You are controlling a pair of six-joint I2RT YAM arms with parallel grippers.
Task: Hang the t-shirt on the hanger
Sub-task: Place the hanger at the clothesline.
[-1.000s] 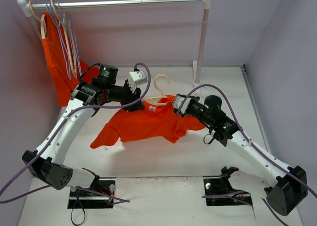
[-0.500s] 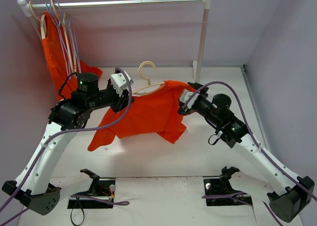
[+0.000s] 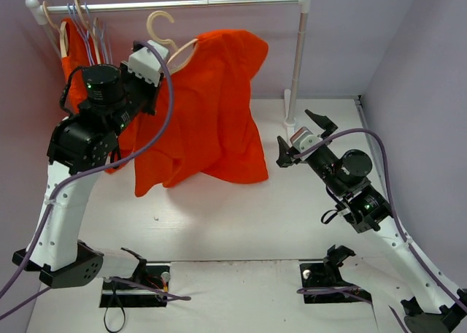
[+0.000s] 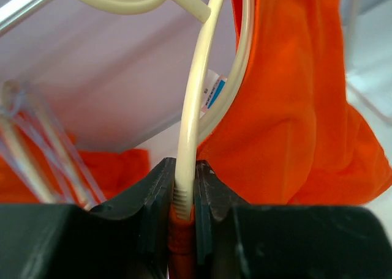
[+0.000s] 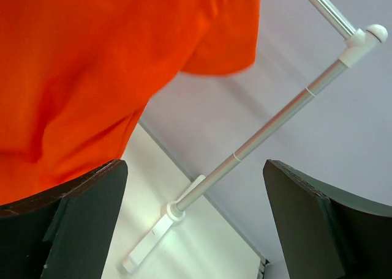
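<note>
The orange-red t-shirt [image 3: 211,106] hangs full length from the cream hanger [image 3: 182,52], held up off the table. The hanger's hook [image 3: 162,23] is just under the rail. My left gripper [image 3: 166,69] is shut on the end of one hanger arm [image 4: 193,107], with a fold of the t-shirt [image 4: 294,107] pinched beneath it. My right gripper [image 3: 295,137] stands wide open to the right of the shirt's hem, with nothing in it. In the right wrist view, the t-shirt [image 5: 92,59] fills the upper left, apart from the right gripper [image 5: 196,224].
A silver clothes rail [image 3: 204,3] spans the back on a white post [image 3: 298,63] with a foot [image 3: 288,114] on the table. At its left end hang a second orange garment [image 3: 75,77] and thin lilac hangers [image 3: 93,44]. Purple walls close in behind and on both sides.
The left arm has lifted the hanger with the t-shirt higher, up to the rail. The right gripper has let go of the shirt, opened wide and drawn back to the right.
</note>
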